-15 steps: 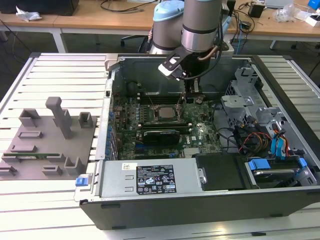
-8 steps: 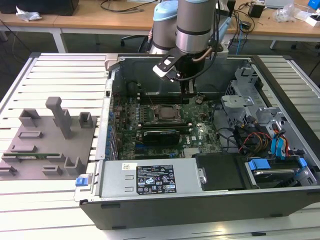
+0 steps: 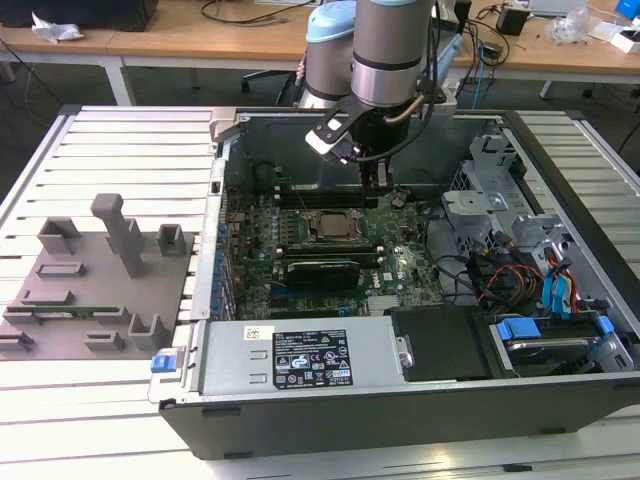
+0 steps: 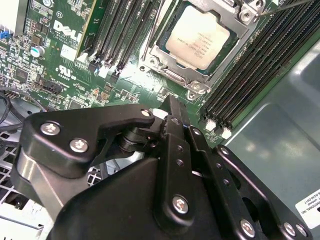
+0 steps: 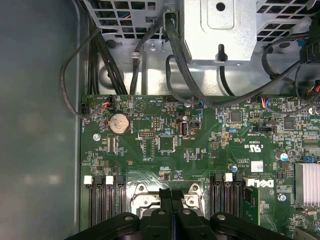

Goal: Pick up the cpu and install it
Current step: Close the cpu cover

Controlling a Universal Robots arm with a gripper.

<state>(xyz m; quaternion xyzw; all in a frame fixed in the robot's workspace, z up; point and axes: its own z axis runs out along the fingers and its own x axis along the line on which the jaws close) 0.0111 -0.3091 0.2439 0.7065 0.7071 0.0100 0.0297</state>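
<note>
1. First, exterior view: the arm reaches into the open case [image 3: 400, 425] on the table [image 3: 90, 430]. The end effector [image 3: 377, 183] hangs over the board [image 3: 400, 265], near the socket [image 3: 330, 224], toward the exterior view's right.
2. Second wrist view: the cpu [image 4: 197, 42] lies flat in the socket, pale top up, apart from the end effector [image 4: 172, 105].
3. First wrist view: the end effector [image 5: 171, 195] has its fingers pressed together and empty, tips above the socket's edge.

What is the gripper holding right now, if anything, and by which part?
Nothing is held. The gripper is shut with nothing between its fingers. The cpu lies in its socket on the motherboard, apart from the gripper.
</note>
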